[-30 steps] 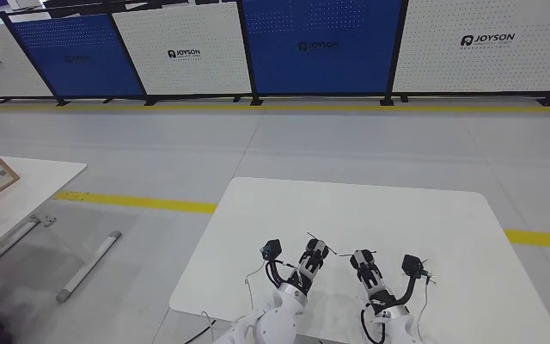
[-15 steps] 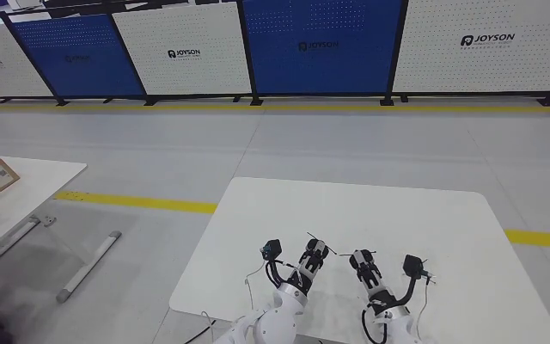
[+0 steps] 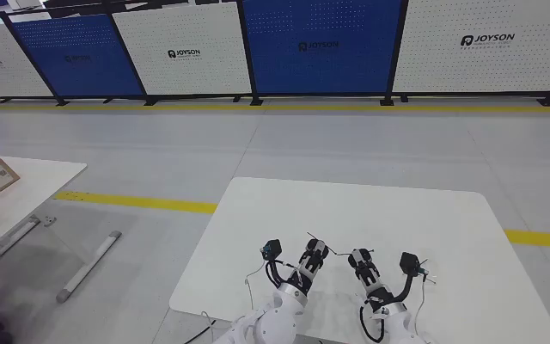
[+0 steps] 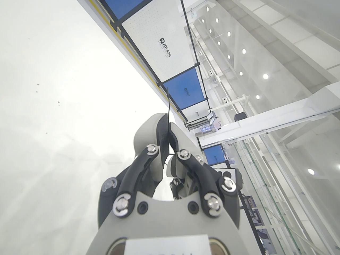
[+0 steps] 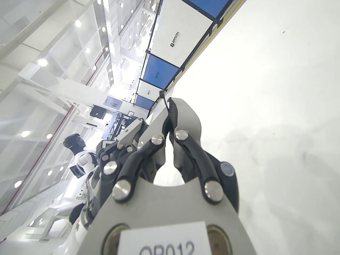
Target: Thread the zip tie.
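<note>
Two grippers sit close together over the near part of the white table (image 3: 361, 206), each pinching one end of the zip tie (image 4: 168, 103). The left gripper (image 4: 168, 128) has its fingers pressed together on the black zip tie, and the thin tail (image 4: 168, 94) pokes straight out past the fingertips. The right gripper (image 5: 169, 115) is also clamped, its fingers (image 5: 187, 118) squeezed on the zip tie. The small square head (image 5: 161, 93) sticks out just beyond the tips. From the top, a thin dark line shows between both grippers, with the two ends meeting.
</note>
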You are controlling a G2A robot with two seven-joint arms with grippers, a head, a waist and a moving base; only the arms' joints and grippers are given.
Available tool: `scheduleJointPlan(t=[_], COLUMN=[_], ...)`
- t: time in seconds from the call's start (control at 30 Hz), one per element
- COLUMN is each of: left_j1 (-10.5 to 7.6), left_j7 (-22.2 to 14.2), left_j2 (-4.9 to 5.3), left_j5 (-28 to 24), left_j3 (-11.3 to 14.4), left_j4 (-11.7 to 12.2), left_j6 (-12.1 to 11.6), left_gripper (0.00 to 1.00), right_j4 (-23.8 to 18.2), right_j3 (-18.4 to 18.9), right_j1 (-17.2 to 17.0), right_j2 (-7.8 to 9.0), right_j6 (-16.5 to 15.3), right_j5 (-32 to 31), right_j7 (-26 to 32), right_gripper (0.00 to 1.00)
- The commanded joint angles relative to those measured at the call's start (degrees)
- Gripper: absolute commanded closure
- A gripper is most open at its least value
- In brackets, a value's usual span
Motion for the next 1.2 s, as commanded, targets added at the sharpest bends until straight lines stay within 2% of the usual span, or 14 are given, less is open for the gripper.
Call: scheduleJointPlan(t=[0.0,0.3,0.67,1.0,1.17], left_j1=[0.00,0.00,0.00,0.00,0.00], left_j7=[0.0,0.0,0.0,0.0,0.0], left_j2=[0.00,0.00,0.00,0.00,0.00], left_j5=[0.0,0.0,0.0,0.0,0.0], left_j3=[0.0,0.0,0.0,0.0,0.0], left_j4=[0.0,0.0,0.0,0.0,0.0], left_j6=[0.0,0.0,0.0,0.0,0.0], left_gripper=[1.00,1.00,1.00,1.00,1.00], right_j4=[0.0,-2.0,-0.8,-1.6,-1.3], right_j3=[0.2,1.4,1.0,2.4,2.3], right_j1=[-0.1,-2.0,-0.7,-2.3,-1.9], right_j2=[-0.10,-0.22,-1.00,-1.21,-1.47], right_j6=[0.0,-1.4,0.2,-1.2,-0.9], right_j5=[-0.1,-1.1,-1.4,-1.6,-2.0], right_j7=[0.1,0.0,1.3,0.7,1.5], right_gripper=[1.00,1.00,1.00,1.00,1.00])
